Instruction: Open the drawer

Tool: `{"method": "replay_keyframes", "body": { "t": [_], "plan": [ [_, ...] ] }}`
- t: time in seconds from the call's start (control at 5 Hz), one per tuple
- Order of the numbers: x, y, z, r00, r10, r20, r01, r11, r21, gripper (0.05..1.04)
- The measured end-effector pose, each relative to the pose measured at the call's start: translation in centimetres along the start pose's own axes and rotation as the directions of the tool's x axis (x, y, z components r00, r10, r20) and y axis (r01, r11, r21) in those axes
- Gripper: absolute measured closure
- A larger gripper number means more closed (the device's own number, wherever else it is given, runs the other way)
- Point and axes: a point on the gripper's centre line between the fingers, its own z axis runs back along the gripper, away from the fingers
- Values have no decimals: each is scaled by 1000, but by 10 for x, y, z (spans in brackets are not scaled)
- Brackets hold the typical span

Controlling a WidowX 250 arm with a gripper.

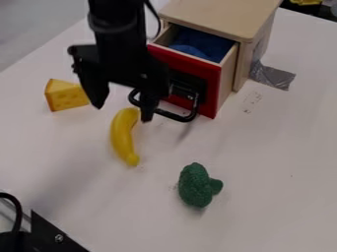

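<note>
The drawer (212,78), in the camera view, sits partly out of its wooden cabinet (227,17), with blue cloth (197,43) showing inside. The black gripper (122,112) hangs in front of it with its two fingers spread wide. One finger is down at the looped handle (174,116) and appears to pass through it, while the other stands outside, toward the cheese wedge (66,97). That placing suggests a hooking pull rather than a pinch, since a single finger behind the bar can drag the drawer outward. The silver tape (273,76) beside the cabinet probably anchors it to the table (276,147) against that pull.

The drawer's red front faces the lower left, and its sliding axis runs from upper right to lower left. The front's top edge slants from upper left to lower right, across that axis. With the rear hidden in the cabinet, I cannot tell which dimension of the drawer is longest.
</note>
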Motion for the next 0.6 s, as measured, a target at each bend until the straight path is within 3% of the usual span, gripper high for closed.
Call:
{"method": "replay_keyframes", "body": {
  "t": [0.6],
  "plan": [
    [-3, 2, -5, 1000, -24, 0, 24, 1000, 19, 84]
  ]
}}
